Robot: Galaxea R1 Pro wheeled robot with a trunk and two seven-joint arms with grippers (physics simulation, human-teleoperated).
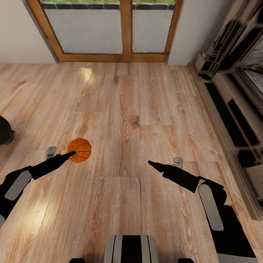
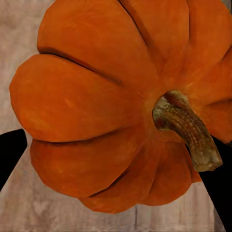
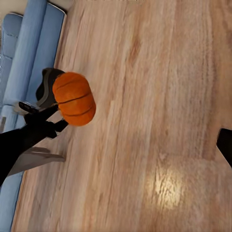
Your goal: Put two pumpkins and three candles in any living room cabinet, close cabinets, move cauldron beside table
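- Your left gripper (image 1: pixel 73 152) is clamped on a pumpkin (image 1: pixel 79 149), which it holds above the wood floor (image 1: pixel 131 120). The left wrist view shows the stem (image 2: pixel 186 128) and orange ribs between the dark fingers.
- Your right gripper (image 1: pixel 151 163) hangs well to the pumpkin's right, holding nothing. Its fingers look spread wide open, though the tip is small here.
- The glass door (image 1: pixel 109 29) stands far beyond the pumpkin.
- A blue sofa (image 3: pixel 24 72) lies beyond the pumpkin in the right wrist view.

Bright, even daylight from glass doors (image 1: pixel 109 29); soft glare patches on floor (image 1: pixel 87 75); renders sharp, shadows faint.
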